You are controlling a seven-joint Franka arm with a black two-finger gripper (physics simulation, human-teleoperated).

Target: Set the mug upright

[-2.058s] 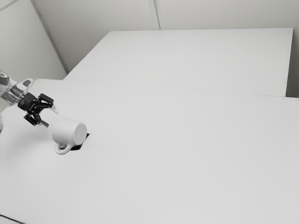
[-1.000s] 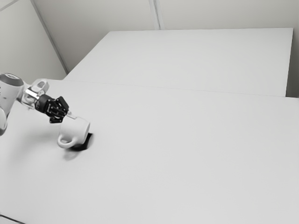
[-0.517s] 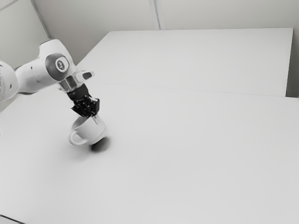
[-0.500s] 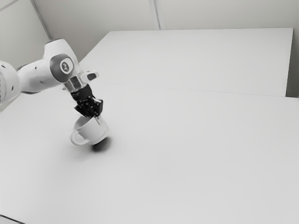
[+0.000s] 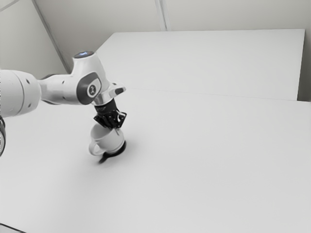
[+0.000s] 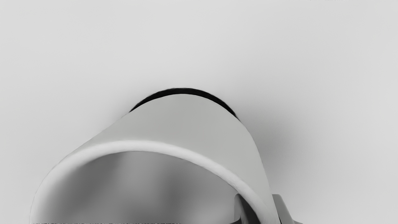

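Foreground: a thin dark strip (image 5: 12, 228) crosses the exterior view's lower left corner; its nature cannot be determined. Beyond it, the smooth white mug (image 5: 110, 141) is over the plain white table (image 5: 218, 170), toward the exterior view's left and nearer that side than the table's far edge. Its looped white handle (image 5: 95, 148) points to the exterior view's left. The mouth faces mostly upward and the base downward, but the body leans, the mouth tipping toward the exterior view's left. A dark shadow (image 5: 117, 149) hugs the base; whether the base touches the table cannot be told.

The black two-finger hand (image 5: 115, 129) pinches the mug's wall at the rim, one finger inside, one outside. Judged from this pose, the task is largely accomplished; there remain removal of the lean, seating of the base flat, and release.

Middle distance: the white and grey arm (image 5: 60, 90) enters from the exterior view's left.

Background: past the table's far edge lies a broad white slab (image 5: 204, 63), backed by a pale wall (image 5: 233, 14) with a vertical seam (image 5: 163, 14).
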